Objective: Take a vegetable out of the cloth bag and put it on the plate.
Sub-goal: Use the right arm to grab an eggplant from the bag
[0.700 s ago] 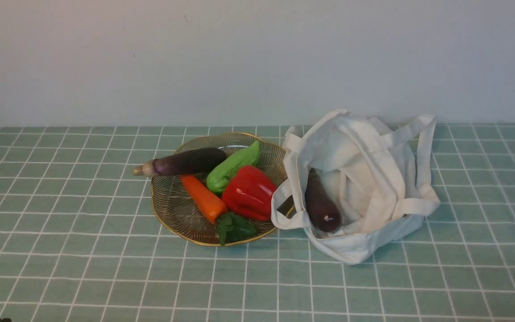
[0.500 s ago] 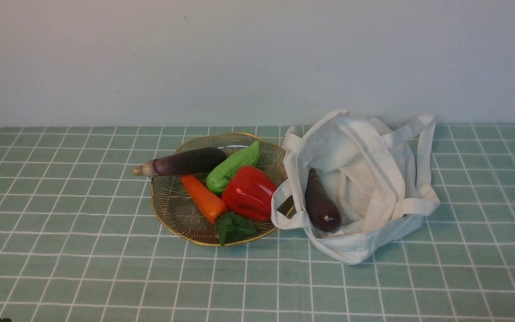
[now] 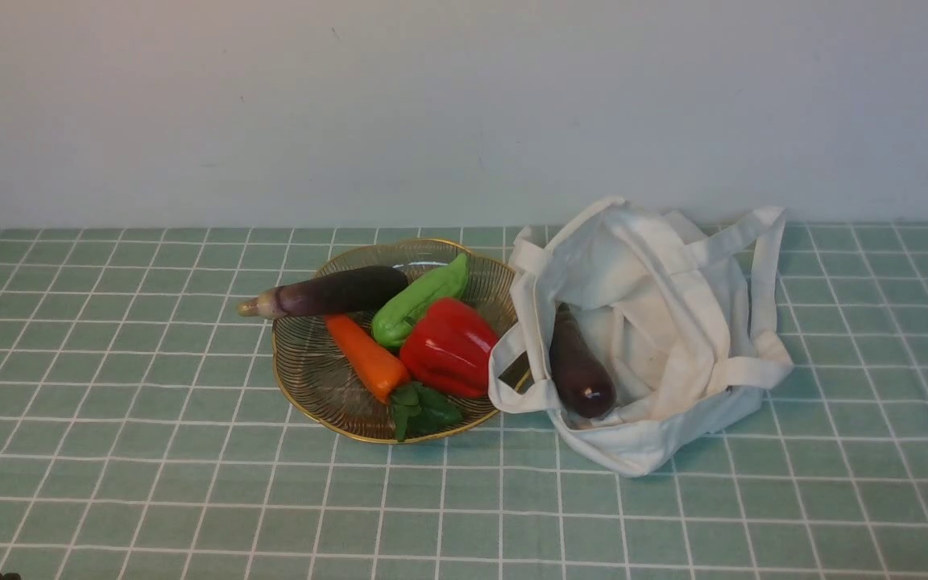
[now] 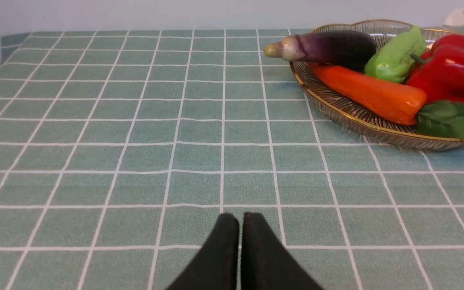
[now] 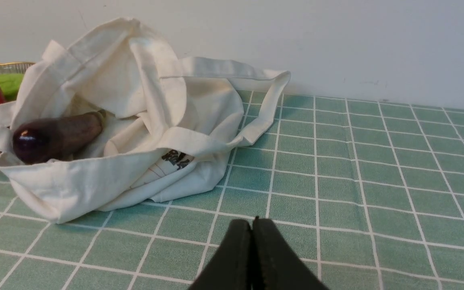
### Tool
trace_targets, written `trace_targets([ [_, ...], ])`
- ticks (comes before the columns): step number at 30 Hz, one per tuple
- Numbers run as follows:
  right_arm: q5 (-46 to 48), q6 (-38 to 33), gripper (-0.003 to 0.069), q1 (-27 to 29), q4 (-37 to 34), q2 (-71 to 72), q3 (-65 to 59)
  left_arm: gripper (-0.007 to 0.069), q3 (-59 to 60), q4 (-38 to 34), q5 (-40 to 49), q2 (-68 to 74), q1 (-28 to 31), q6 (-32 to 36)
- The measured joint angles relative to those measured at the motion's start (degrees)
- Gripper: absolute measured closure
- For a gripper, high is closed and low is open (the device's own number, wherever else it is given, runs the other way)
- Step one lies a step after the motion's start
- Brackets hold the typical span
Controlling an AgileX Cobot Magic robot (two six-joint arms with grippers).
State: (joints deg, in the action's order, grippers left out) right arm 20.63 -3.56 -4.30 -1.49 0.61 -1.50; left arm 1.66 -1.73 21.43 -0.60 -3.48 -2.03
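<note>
The dark purple-brown eggplant (image 3: 579, 366) lies inside the open off-white cloth bag (image 3: 657, 322), its rounded end toward the front; its stem end shows, toward the back. It also shows in the right wrist view (image 5: 56, 136) in the bag (image 5: 135, 121). The ribbed gold-rimmed plate (image 3: 311, 370) sits left of the bag, touching it, and shows in the left wrist view (image 4: 349, 117). My left gripper (image 4: 239, 217) is shut and empty, low over the cloth, well short of the plate. My right gripper (image 5: 251, 221) is shut and empty, in front of the bag.
The plate holds an eggplant with a pale stem end (image 3: 327, 293), a carrot (image 3: 366, 357), a green vegetable (image 3: 420, 298), a red bell pepper (image 3: 449, 348) and green leaves (image 3: 422, 409). A green checked tablecloth (image 3: 150, 451) covers the table; a white wall stands behind.
</note>
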Motion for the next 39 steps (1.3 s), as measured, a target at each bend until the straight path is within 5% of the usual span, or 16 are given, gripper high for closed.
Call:
trace_targets([
  [32, 0.0, 0.2, 0.0674, 0.0, -0.7, 0.0, 0.0, 0.0629, 0.0, 0.0, 0.0, 0.0, 0.0, 0.0],
  [39, -0.7, 12.0, 0.0674, 0.0, -27.4, 0.0, -0.1, 0.0629, 0.0, 0.0, 0.0, 0.0, 0.0, 0.0],
])
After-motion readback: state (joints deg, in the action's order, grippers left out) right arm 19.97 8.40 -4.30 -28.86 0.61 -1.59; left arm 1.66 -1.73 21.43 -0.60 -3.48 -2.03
